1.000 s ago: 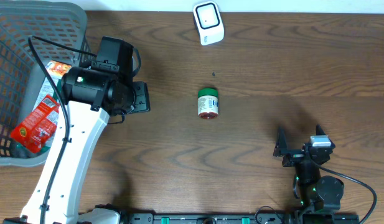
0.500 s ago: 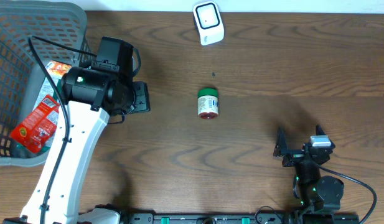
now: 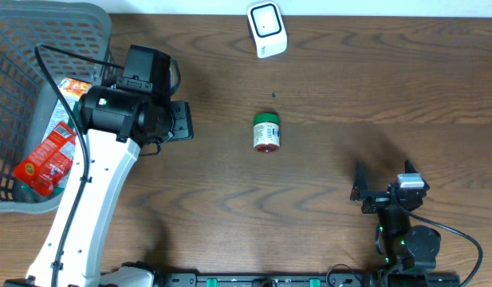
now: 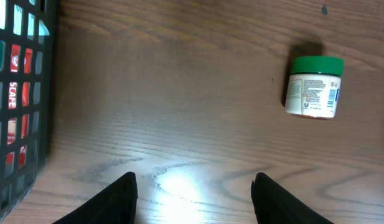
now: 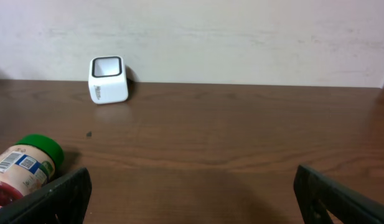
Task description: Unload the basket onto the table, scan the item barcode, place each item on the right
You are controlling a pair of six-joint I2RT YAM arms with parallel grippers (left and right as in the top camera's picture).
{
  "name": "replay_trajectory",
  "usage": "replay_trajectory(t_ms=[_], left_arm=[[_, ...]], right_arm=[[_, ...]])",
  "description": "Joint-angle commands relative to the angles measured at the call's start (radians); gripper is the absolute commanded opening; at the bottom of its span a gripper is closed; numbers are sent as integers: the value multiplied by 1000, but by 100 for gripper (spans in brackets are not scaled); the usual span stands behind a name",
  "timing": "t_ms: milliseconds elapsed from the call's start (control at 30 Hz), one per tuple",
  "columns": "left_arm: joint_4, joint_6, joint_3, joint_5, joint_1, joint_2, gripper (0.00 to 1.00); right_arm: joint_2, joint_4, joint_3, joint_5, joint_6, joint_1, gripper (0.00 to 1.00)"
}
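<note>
Lighting: you have even, moderately bright light in all three views.
Glare: one pale sheen on the table (image 4: 179, 124) in the left wrist view, just ahead of the left gripper (image 4: 195, 180), whose fingers (image 4: 120, 199) show dark and soft-edged.
Shadows: a small one tight against the lid of the jar (image 4: 313, 87); a broad, faint patch on the wood at right overhead.
Focus: overhead sharp; the right gripper (image 5: 192, 171) is dark but shows detail.

left gripper (image 3: 183, 121) now a shade nearer the far edge of the table (image 3: 349, 88) than a second ago, edged slightly toward the green-lidded jar (image 3: 266, 132), black wrist housing (image 3: 146, 68) shifted with it, a very small move
</note>
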Motion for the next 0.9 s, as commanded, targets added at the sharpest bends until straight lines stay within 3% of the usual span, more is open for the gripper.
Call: replay_trajectory(t_ms=[0, 367, 533, 767, 867], left_arm=[[0, 8, 16, -12, 0, 4, 59], [-26, 8, 341, -13, 177, 4, 59], [31, 38, 468, -13, 285, 0, 59], [70, 65, 508, -72, 466, 9, 60], [68, 66, 507, -72, 571, 39, 67]], right_arm=[[-4, -4, -2, -5, 14, 2, 99], [-4, -4, -2, -5, 14, 2, 99], [-4, -4, -2, -5, 14, 2, 99], [-4, -4, -2, -5, 14, 2, 99], [-4, -4, -2, -5, 14, 2, 99]])
